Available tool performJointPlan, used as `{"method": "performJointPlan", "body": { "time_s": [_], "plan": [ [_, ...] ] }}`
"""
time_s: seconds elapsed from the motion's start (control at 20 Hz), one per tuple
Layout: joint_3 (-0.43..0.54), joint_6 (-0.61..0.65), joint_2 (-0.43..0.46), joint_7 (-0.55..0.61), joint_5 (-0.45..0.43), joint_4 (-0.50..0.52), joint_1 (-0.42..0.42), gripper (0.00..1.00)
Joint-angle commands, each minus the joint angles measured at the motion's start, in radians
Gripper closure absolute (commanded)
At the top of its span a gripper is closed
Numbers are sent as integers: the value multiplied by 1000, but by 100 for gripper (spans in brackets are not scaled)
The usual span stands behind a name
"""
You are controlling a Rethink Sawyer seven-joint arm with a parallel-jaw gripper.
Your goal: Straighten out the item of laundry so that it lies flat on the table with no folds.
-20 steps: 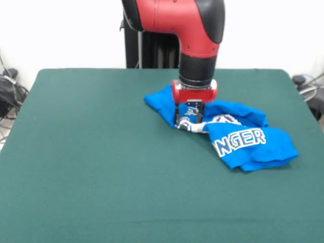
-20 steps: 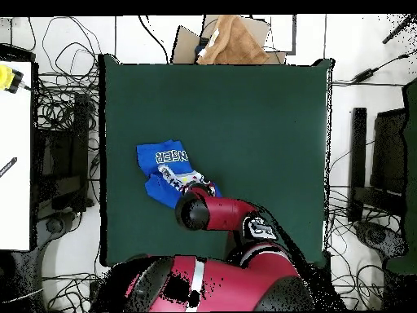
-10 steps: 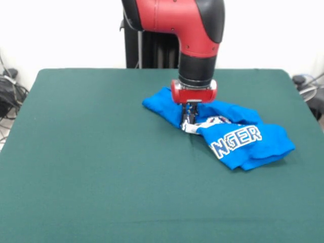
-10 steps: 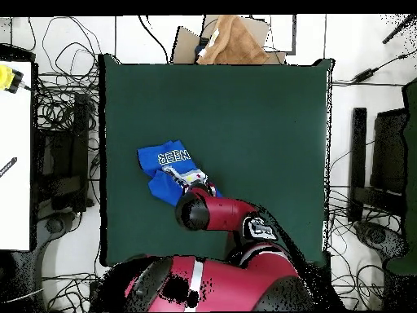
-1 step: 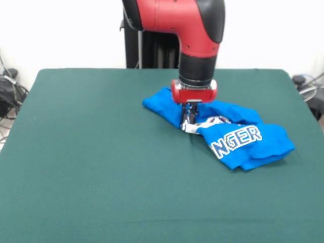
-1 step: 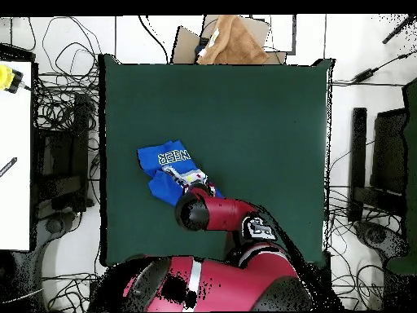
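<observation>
The item of laundry (image 5: 253, 144) is a bright blue T-shirt lying crumpled and folded on the green table (image 5: 101, 152), right of centre in the front view. White lettering shows on its near fold. My gripper (image 5: 189, 119) points straight down at the shirt's left-middle bunch, its fingers drawn together and pinching the cloth there. A blue flap spreads to the left behind the fingers. In the overhead view the item of laundry (image 6: 165, 159) lies at the left of the table (image 6: 244, 122), and the arm's wrist hides the gripper.
A brown cardboard box (image 6: 232, 41) sits beyond the table's top edge in the overhead view. Cables lie all round the table, and a white bench (image 6: 15, 163) stands at the left. Wide bare felt stretches to the shirt's left in the front view.
One second ago the fingers stood apart over the cloth; they have since shut on it, and the shirt shifted slightly. Nothing has moved in the last half second.
</observation>
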Motion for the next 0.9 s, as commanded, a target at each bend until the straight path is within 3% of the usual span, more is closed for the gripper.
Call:
{"method": "performJointPlan", "body": {
  "time_s": [0.05,0.25,0.4,0.6,0.9],
  "plan": [
    [81,-7,181,150,-8,-45,20,100],
    [-24,-36,147,129,-27,-65,88,100],
    [-16,45,113,27,-98,-108,26,100],
    [22,232,-32,-83,-161,-112,-77,100],
    [61,364,-98,-78,-183,-128,-97,100]
  ]
}}
